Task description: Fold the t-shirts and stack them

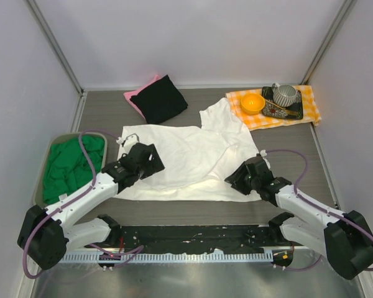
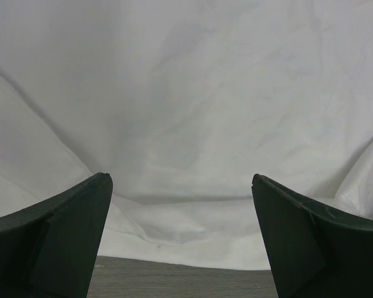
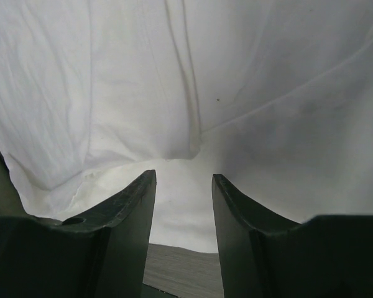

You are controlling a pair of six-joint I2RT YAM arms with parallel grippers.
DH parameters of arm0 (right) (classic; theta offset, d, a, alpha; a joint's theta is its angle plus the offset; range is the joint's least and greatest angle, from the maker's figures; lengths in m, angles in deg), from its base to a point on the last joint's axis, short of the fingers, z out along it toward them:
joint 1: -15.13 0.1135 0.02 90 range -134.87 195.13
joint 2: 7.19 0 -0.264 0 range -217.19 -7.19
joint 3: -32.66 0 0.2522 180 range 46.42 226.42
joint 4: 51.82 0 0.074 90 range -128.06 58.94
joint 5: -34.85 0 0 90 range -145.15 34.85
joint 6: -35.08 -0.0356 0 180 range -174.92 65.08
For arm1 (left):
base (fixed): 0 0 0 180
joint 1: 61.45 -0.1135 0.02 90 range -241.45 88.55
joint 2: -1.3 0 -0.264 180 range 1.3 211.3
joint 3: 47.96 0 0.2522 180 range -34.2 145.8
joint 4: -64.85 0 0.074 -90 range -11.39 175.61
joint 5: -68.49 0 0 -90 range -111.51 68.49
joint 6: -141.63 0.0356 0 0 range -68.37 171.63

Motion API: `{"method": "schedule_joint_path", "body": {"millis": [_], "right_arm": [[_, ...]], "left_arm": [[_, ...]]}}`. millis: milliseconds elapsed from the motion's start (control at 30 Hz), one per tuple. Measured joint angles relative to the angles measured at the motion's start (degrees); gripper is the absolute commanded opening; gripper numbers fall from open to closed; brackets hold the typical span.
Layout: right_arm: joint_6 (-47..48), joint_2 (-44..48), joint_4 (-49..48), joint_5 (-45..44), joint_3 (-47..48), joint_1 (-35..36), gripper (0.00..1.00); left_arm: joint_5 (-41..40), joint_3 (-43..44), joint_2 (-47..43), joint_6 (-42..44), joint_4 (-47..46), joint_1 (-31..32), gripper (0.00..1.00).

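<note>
Gray table (image 1: 336, 167) with white walls on three sides. A white t-shirt (image 1: 186, 155) lies spread out flat in the middle.

The left gripper (image 1: 143, 158) sits over the shirt's left side, and its jaws are wide open. In the left wrist view the shirt (image 2: 193, 112) fills the space ahead of the jaws, and its near edge lies right between them.

The right gripper (image 1: 244, 177) sits at the shirt's near right corner. Its jaws stand partway apart, open. A soft fold of shirt (image 3: 186, 124) runs straight ahead of the tips, with bare table just behind them.

Left of the left jaws is a green tee (image 1: 71, 167), bunched up in a tray (image 1: 56, 141). Far ahead of them, a folded black tee (image 1: 161, 98) lies on a pink tee (image 1: 135, 99).

Far ahead of the right jaws is an orange-and-white checked cloth (image 1: 311, 105) with an orange bowl (image 1: 253, 102), a cup (image 1: 286, 95) and a dark dish (image 1: 280, 113) on it. One sleeve reaches close to that cloth.

Bare table shows right of the right jaws and behind both.
</note>
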Motion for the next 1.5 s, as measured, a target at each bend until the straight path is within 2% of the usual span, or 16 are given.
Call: {"method": "schedule_joint_path", "body": {"millis": [300, 767, 1000, 1233, 1333, 1400, 1500], "right_arm": [[0.15, -4.35, -3.21, 0.0, -0.33, -0.59, 0.47], [0.66, -7.67, -6.95, 0.7, 0.15, -3.3, 0.38], [1.38, -7.76, -6.16, 0.55, 0.15, -4.17, 0.22], [2.1, -9.7, -5.55, 0.55, 1.44, -4.52, 0.15], [2.19, -10.01, -5.49, 0.44, 1.95, -4.52, 0.09], [2.27, -10.01, -5.33, 0.42, 2.32, -4.52, 0.01], [2.62, -10.14, -4.61, 0.39, 3.63, -4.52, 0.01]], "left_arm": [[-0.02, -0.02, 0.22, 0.07, -0.15, -0.15, 1.0], [0.02, -0.02, 1.31, 0.48, -0.17, -0.96, 1.0], [0.5, -0.13, 1.9, 0.48, -0.81, -0.96, 1.0], [0.87, -0.87, 2.29, 0.48, -1.57, -0.96, 1.0], [0.9, -1.18, 2.29, 0.48, -1.7, -1.03, 1.0], [0.9, -1.29, 2.32, 0.48, -1.86, -1.09, 1.0], [0.92, -1.38, 2.45, 0.48, -2.23, -1.18, 1.0]]}}
